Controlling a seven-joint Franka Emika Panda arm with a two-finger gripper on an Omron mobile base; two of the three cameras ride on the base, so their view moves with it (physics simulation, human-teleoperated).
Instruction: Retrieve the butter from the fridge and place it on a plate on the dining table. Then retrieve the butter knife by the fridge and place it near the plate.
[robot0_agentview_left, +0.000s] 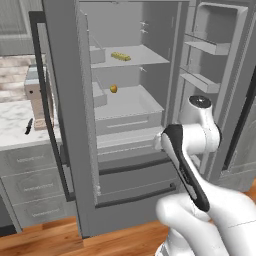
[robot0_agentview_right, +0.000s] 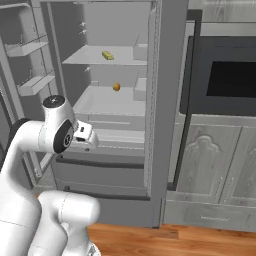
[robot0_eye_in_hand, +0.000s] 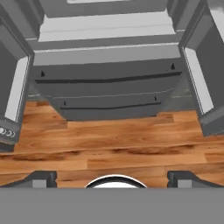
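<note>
Fridge (robot0_agentview_left: 70, 125) doors open, butter (robot0_agentview_left: 120, 56) on upper shelf, pincer (robot0_eye_in_hand: 112, 179) released, no legible writing

The fridge (robot0_agentview_left: 125, 100) top is cut off; the butter knife (robot0_agentview_left: 28, 126) is tiny.

Both base views look from behind the arm into the open fridge (robot0_agentview_left: 125, 100), from left and right. The hand view faces down at its bottom drawers (robot0_eye_in_hand: 107, 94) and floor (robot0_eye_in_hand: 109, 148).

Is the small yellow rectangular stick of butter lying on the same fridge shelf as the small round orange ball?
No: in the left base view the yellow butter stick lies on the upper shelf, while the round orange ball sits one shelf lower.
</note>
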